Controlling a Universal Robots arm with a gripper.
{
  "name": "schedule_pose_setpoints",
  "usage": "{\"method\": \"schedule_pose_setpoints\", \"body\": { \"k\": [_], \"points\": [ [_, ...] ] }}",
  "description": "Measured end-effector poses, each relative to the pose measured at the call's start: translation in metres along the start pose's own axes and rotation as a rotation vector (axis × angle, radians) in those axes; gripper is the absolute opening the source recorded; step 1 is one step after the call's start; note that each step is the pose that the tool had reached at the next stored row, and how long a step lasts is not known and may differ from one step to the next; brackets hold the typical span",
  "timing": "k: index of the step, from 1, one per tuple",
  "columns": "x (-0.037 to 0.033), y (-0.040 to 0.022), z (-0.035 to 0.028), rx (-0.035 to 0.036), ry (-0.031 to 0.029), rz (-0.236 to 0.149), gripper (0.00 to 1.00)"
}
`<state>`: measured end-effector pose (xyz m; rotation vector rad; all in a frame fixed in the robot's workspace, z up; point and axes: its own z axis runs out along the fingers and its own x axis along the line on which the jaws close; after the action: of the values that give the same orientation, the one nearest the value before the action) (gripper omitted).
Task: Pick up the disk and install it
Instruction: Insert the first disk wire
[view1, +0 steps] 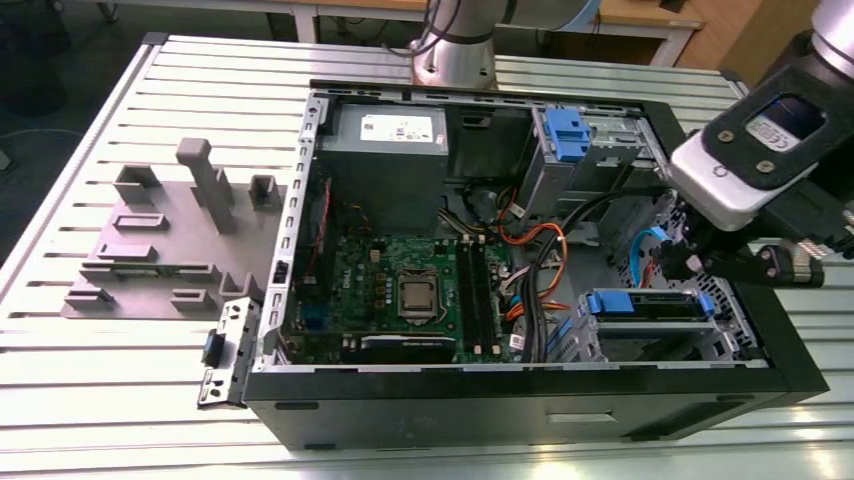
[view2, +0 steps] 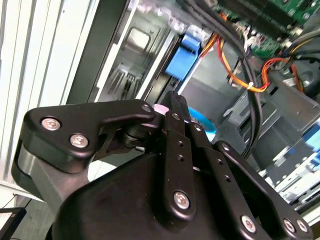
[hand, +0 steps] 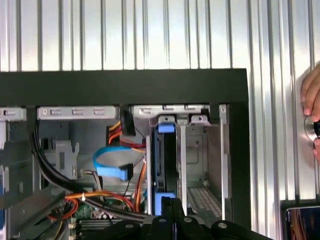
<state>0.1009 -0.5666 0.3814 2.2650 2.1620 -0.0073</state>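
We judge disk (view1: 651, 306) rigid, dense, shock-sensitive; grip across long side edges. Gripper (hand: 172, 201) jaws closed, empty.

No print except "DELL" on the green motherboard can be read anywhere here. The white sticker (view1: 398, 127) on the grey power supply box (view1: 387, 160) inside the computer case (view1: 534, 390) carries rows of small dark marks too fine to make out. The pale plate (view1: 778, 128) on the arm's wrist housing (view1: 727, 180) likewise shows only indistinct marks.
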Motion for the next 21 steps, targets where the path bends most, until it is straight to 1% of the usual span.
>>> {"method": "schedule_pose_setpoints", "body": {
  "k": [6, 8, 10, 11, 13, 21],
  "points": [
    [0.0023, 0.0241, 0.0011, 0.0028, -0.0001, 0.0, 0.11],
    [0.003, 0.0311, 0.0015, 0.005, -0.0003, 0.0, 0.11],
    [0.0039, 0.0369, 0.002, 0.0069, -0.0002, 0.0, 0.11],
    [0.0045, 0.0386, 0.0023, 0.0075, -0.0002, 0.0, 0.11],
    [0.006, 0.0399, 0.0027, 0.0078, -0.0004, -0.001, 0.11],
    [0.0146, 0.0398, 0.0047, 0.0077, -0.0002, -0.011, 0.11]
  ]
}}
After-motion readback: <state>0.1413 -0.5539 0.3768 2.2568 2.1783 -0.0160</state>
